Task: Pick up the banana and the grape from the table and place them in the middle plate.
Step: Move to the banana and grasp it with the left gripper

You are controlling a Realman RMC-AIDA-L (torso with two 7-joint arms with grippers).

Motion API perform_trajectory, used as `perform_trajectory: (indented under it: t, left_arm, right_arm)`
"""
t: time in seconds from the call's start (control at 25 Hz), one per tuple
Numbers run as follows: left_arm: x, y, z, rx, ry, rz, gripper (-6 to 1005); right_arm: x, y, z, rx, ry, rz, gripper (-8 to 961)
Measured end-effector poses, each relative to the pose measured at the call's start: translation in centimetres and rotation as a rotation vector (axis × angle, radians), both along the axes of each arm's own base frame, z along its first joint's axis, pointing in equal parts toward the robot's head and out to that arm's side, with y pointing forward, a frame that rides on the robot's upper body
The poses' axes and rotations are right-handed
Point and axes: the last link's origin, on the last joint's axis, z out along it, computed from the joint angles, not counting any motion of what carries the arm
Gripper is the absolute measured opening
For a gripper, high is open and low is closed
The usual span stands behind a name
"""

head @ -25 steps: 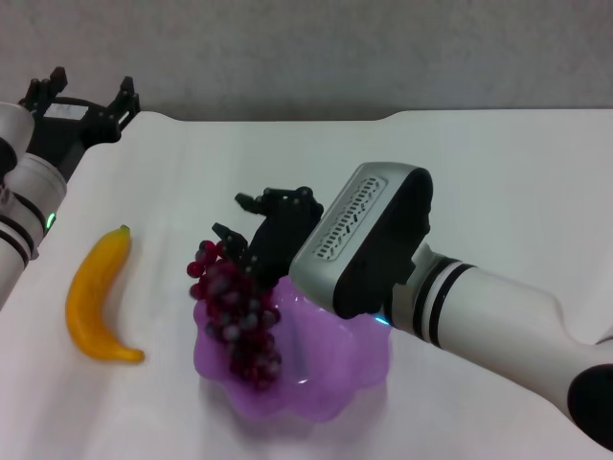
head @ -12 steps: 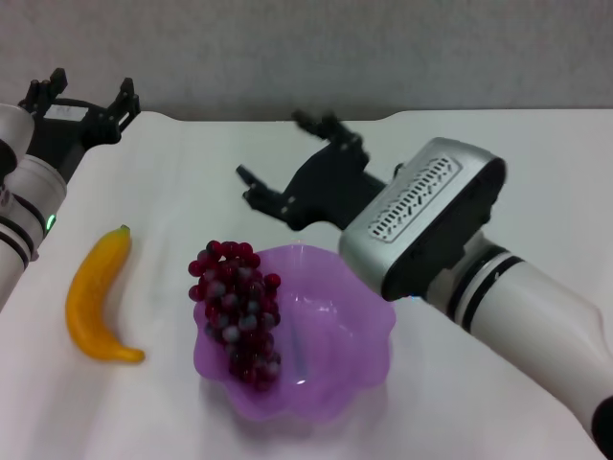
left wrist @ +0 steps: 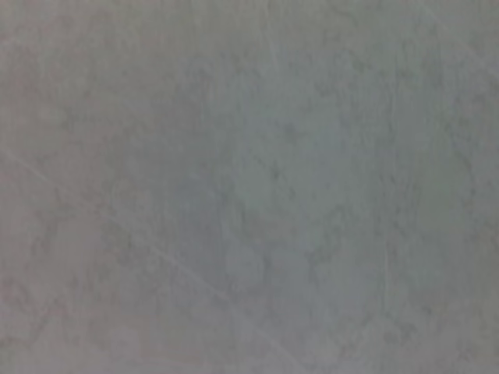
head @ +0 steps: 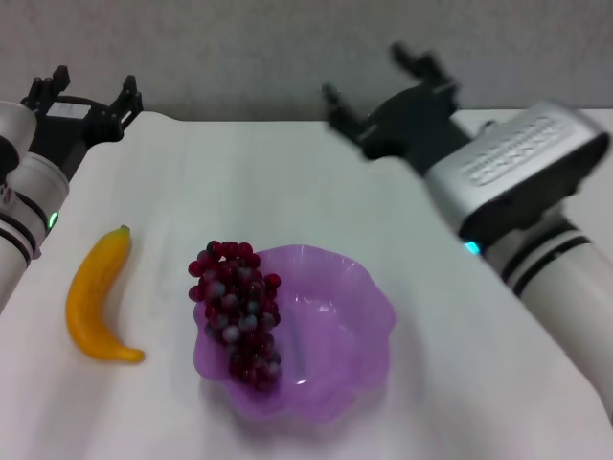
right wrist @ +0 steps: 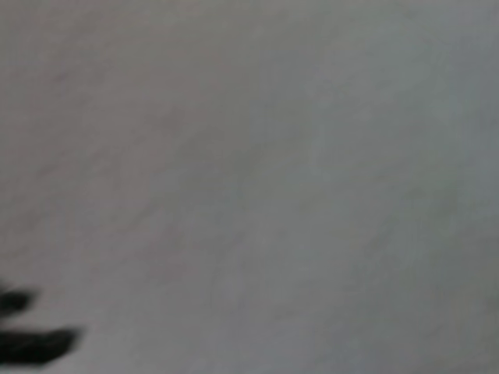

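- Two grippers show in the head view, and neither holds anything.
- Right gripper [head: 383,81] is raised over the far part of the table [head: 239,182], right of centre, with its black fingers [head: 417,59] spread apart; it is blurred, so the exact finger gap is only roughly readable.
- Its grey wrist housing and white forearm run from there toward the near right edge of the view.
- Left gripper [head: 84,91] sits at the far left corner of the table, fingers spread and empty, well apart from every item.
- Left forearm comes down the left edge of the view, with a small green light on it.
- Grape [head: 235,311] lies in the plate [head: 345,326], on its left side, the bunch's far end draped over the scalloped rim and the rest running down into the bowl.
- Plate rests on the table near the front, about midway across, below and left of the right gripper and well apart from it.
- Banana [head: 94,297] lies on the table left of the plate, near it but not touching, its green tip pointing away toward the far side.
- Both wrist views show only a plain grey surface; the right one has a dark shape at one corner that I cannot identify.
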Motion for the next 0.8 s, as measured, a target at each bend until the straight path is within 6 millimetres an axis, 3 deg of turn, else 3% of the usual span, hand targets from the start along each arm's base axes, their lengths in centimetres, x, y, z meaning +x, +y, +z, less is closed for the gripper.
perform_trajectory:
  t: [0.4,0.56,0.8]
  left_arm:
    - [0.1,0.0,-0.1,0.0,-0.002,-0.001,876]
    - [0.0,0.0,-0.1,-0.001,-0.002,0.002,877]
    - [-0.2,-0.1,-0.1,-0.002,0.002,0.005,877]
  right_arm:
    - [4.3,1.9,3.8,0.164,0.239,-0.149,885]
    - [5.6,1.6,5.3,0.237,0.291,-0.17,884]
    - [7.5,1.8,6.1,0.269,0.312,-0.215,882]
